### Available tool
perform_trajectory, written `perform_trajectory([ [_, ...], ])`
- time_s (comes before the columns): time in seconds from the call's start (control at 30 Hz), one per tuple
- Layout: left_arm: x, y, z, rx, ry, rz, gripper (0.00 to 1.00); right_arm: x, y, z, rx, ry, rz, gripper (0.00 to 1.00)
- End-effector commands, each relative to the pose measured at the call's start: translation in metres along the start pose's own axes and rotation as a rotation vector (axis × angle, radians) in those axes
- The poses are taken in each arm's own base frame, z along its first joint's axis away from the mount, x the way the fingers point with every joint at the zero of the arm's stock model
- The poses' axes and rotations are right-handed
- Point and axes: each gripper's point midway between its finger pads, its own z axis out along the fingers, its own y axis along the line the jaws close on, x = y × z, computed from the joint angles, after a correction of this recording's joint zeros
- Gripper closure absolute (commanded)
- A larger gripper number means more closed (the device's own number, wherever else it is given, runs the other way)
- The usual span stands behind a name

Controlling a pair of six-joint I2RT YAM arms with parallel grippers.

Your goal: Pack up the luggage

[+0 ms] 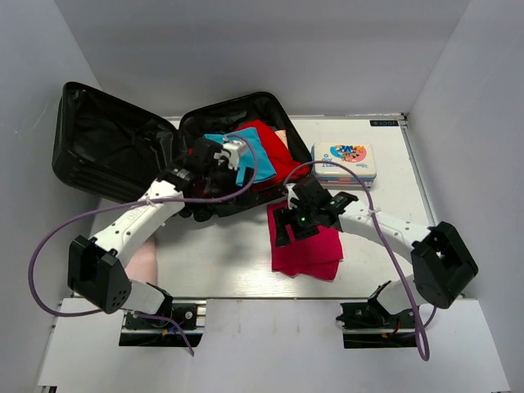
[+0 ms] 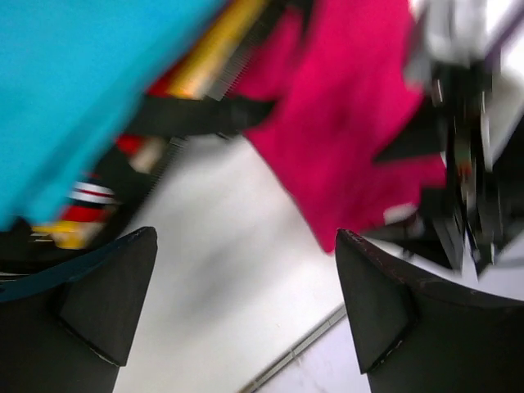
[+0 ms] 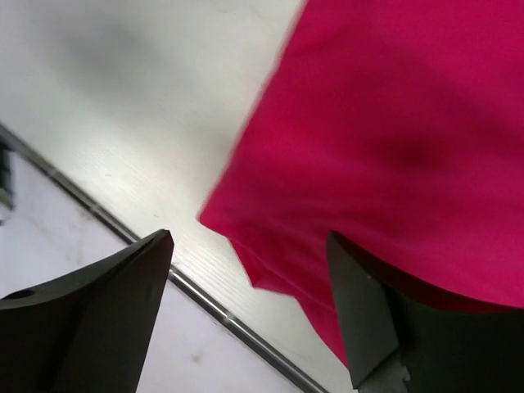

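Note:
The black luggage [image 1: 115, 147] lies open at the back left, with red and teal cloths [image 1: 262, 151] in its right half. My left gripper [image 1: 214, 190] hovers at the suitcase's front edge, open and empty; its view shows teal cloth [image 2: 74, 90] and a magenta cloth [image 2: 352, 115] beyond the fingers. My right gripper [image 1: 282, 228] is open just above the left edge of the folded magenta cloth [image 1: 315, 250] on the table. In the right wrist view the cloth [image 3: 393, 139] lies between and behind the open fingers [image 3: 368, 319].
A small white tin [image 1: 345, 160] with a cartoon lid sits at the back right. A pale pink cloth [image 1: 141, 260] lies at the front left by the left arm. The table's front edge rail [image 3: 205, 299] runs some way in front of the right gripper.

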Motion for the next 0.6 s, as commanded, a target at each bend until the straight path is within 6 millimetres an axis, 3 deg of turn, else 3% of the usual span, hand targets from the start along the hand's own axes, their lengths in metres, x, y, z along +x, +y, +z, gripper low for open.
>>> perform_trajectory([
  [0.0, 0.014, -0.031, -0.013, 0.095, 0.005, 0.071, 0.00, -0.007, -0.016, -0.030, 0.134, -0.031, 0.015, 0.18],
  [0.07, 0.029, -0.039, -0.013, 0.110, 0.038, 0.079, 0.00, -0.011, -0.027, -0.044, 0.204, -0.076, 0.022, 0.18],
  [0.13, 0.044, -0.043, -0.010, 0.112, 0.078, 0.071, 0.00, 0.000, -0.048, -0.054, 0.311, -0.067, 0.030, 0.18],
  [0.17, 0.053, -0.046, -0.007, 0.116, 0.095, 0.073, 0.00, 0.006, -0.068, -0.061, 0.400, -0.083, 0.075, 0.18],
  [0.27, 0.077, -0.050, 0.008, 0.096, 0.164, 0.090, 0.00, 0.016, -0.105, -0.074, 0.532, -0.117, 0.199, 0.17],
  [0.43, 0.093, -0.057, 0.035, 0.032, 0.206, 0.053, 0.04, 0.010, -0.135, -0.076, 0.549, -0.186, 0.318, 0.17],
  [0.53, 0.102, -0.061, 0.055, 0.007, 0.206, -0.025, 0.06, -0.003, -0.154, -0.070, 0.538, -0.242, 0.360, 0.18],
  [0.57, 0.101, -0.063, 0.062, 0.004, 0.184, -0.031, 0.06, -0.013, -0.153, -0.065, 0.494, -0.266, 0.358, 0.18],
])
